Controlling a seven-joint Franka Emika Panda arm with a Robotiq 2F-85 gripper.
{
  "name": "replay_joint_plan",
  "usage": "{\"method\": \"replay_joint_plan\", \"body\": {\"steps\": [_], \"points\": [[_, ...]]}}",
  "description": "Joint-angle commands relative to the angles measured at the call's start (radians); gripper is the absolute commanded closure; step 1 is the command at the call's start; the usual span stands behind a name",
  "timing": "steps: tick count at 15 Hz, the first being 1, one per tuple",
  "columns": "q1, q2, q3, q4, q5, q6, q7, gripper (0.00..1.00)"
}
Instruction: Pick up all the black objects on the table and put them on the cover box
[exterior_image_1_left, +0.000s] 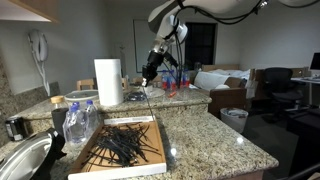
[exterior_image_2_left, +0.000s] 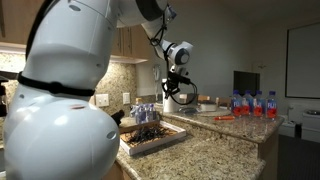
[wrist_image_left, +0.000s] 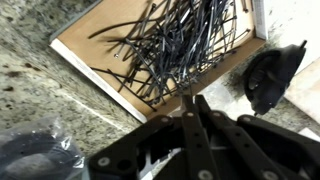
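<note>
The cover box (exterior_image_1_left: 92, 150), a flat tan cardboard lid with a white rim, lies on the granite counter and holds a heap of thin black objects (exterior_image_1_left: 125, 145). Both appear in the other exterior view too, the cover box (exterior_image_2_left: 168, 141) with the black objects (exterior_image_2_left: 148, 132) on it. My gripper (exterior_image_1_left: 150, 75) hangs well above the box's far end, also seen as the gripper (exterior_image_2_left: 172, 97) in an exterior view. In the wrist view my gripper (wrist_image_left: 193, 100) is shut, with one thin black strip seemingly pinched at its tips. Below it lie the black objects (wrist_image_left: 185, 45) on the cover box (wrist_image_left: 90, 40).
A paper towel roll (exterior_image_1_left: 108, 82) stands behind the box. Clear water bottles (exterior_image_1_left: 80, 120) and a metal bowl (exterior_image_1_left: 25, 160) sit beside it. A dark round thing (wrist_image_left: 272, 75) lies on the counter past the box's corner. Red-labelled bottles (exterior_image_2_left: 255, 103) stand on the far counter.
</note>
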Motion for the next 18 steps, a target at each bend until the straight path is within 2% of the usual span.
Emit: {"method": "replay_joint_plan", "body": {"steps": [1,2,3,5,13,15,18], "points": [[0.015,0.013,-0.003,0.017,0.064,-0.098,-0.127,0.93],[0.022,0.024,-0.006,0.021,0.06,-0.135,-0.146,0.93],[0.026,0.03,-0.01,0.018,0.055,-0.163,-0.162,0.68],[0.029,0.054,-0.015,0.02,0.056,-0.197,-0.183,0.6],[0.012,0.123,-0.03,0.023,0.179,-0.152,-0.251,0.08],[0.017,0.121,-0.051,0.015,0.142,-0.143,-0.244,0.0],[0.029,0.12,-0.103,-0.001,0.032,-0.083,-0.192,0.0]]}}
